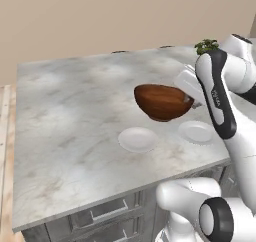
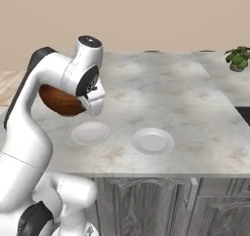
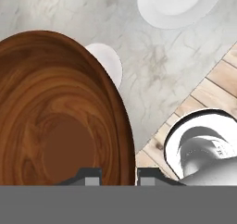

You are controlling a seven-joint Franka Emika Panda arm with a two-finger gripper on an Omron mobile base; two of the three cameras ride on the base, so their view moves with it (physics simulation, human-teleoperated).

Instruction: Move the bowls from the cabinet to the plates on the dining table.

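A glossy reddish-brown wooden bowl [image 1: 162, 102] [image 2: 58, 101] hangs tilted a little above the marble dining table [image 1: 75, 101] [image 2: 161, 88]. My gripper [image 1: 193, 104] [image 3: 119, 174] is shut on the bowl's rim, and the bowl [image 3: 55, 112] fills the left of the hand view. Two whitish plates lie near the table's front edge: one [image 1: 137, 139] [image 2: 91, 132] just below and in front of the bowl, the other [image 1: 196, 132] [image 2: 153, 141] to its right. In the hand view the nearer plate [image 3: 110, 61] peeks out from behind the bowl and the other plate [image 3: 171, 3] is at the top. The cabinet is in view under the tabletop.
A small potted plant [image 1: 206, 46] [image 2: 238, 58] stands at the table's far right. Dark grey drawers [image 1: 105, 213] face the table's front. Wooden floor [image 3: 217, 89] runs beside the table edge. The marble top stretches wide to the left and back.
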